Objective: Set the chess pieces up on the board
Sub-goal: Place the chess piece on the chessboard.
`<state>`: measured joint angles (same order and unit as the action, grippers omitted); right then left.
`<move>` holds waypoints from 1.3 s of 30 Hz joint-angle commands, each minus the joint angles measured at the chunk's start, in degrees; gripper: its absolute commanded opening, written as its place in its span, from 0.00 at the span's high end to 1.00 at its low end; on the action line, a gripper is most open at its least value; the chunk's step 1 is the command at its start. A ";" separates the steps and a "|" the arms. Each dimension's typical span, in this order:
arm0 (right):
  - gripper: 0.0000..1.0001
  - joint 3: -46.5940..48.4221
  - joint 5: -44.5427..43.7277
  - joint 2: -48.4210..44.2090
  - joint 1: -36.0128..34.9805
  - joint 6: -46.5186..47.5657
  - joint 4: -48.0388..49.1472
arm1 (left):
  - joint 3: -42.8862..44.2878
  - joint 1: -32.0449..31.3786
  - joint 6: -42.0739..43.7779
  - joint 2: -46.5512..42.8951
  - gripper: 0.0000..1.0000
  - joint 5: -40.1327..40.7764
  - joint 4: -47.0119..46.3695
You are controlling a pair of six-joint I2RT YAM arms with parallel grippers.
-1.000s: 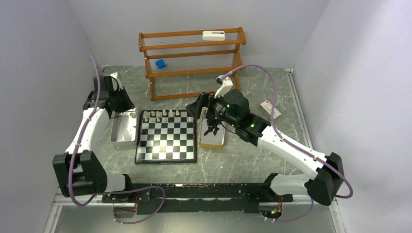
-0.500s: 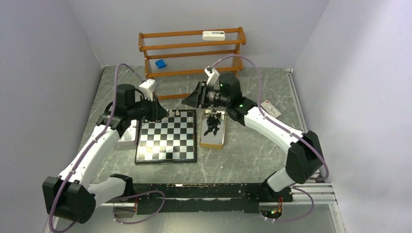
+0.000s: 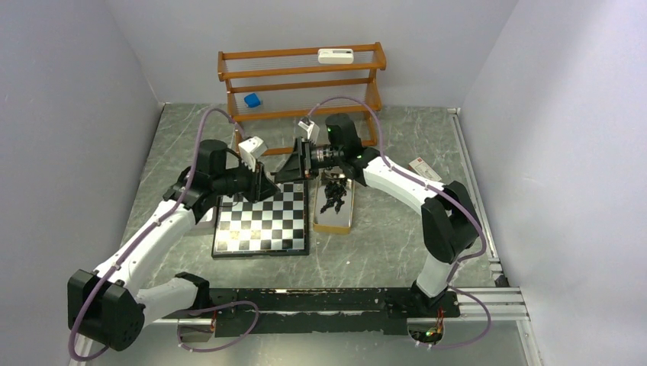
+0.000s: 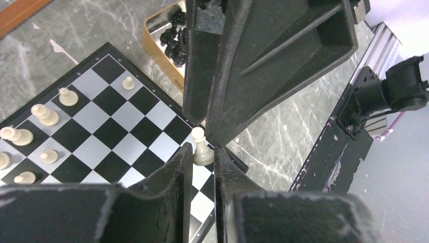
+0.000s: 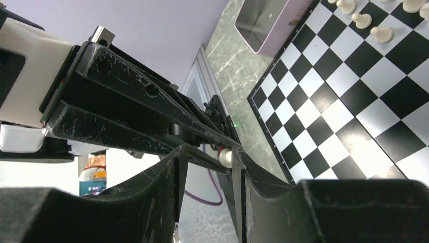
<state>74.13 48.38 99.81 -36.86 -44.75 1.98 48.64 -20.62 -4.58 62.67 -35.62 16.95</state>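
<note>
The board [image 3: 263,229] lies mid-table, and several cream chess pieces [image 4: 45,114] stand along its far rows. Black chess pieces [image 3: 333,197] lie heaped in a gold tray [image 3: 333,227] to the board's right. Both grippers meet above the board's far right corner. My left gripper [image 4: 203,157] is shut on a white pawn [image 4: 202,150], pinching its base. My right gripper [image 5: 207,157] points at it from the other side, jaws part-closed just short of the left fingertips and the pawn [image 5: 225,157]. The pawn is near one right finger. The right gripper does not grip it yet.
A silver tray [image 5: 263,23] sits left of the board, under my left arm. A wooden rack [image 3: 301,84] at the back holds a blue cube [image 3: 252,100] and a white device [image 3: 336,55]. A small card [image 3: 424,171] lies to the right. Walls close in on three sides.
Both arms left their trays and swung in over the board's far right corner. The right jaws went from wide to part-closed. The left jaws stayed shut.
</note>
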 commanded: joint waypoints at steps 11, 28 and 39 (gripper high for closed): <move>0.66 2.01 0.57 1.55 0.37 3.81 -8.52 | -0.69 -4.31 3.88 0.42 0.91 3.42 -2.80; 0.64 -0.56 -0.52 0.61 0.30 3.07 -8.01 | -1.12 -4.78 6.18 -0.96 0.92 4.77 -2.50; 0.73 -2.45 1.83 0.90 0.23 0.28 -3.10 | -1.42 -5.04 6.56 -0.71 0.92 4.42 -3.19</move>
<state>72.77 47.88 100.40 -36.82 -42.65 -4.67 47.92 -25.04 0.60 62.81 -31.27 16.14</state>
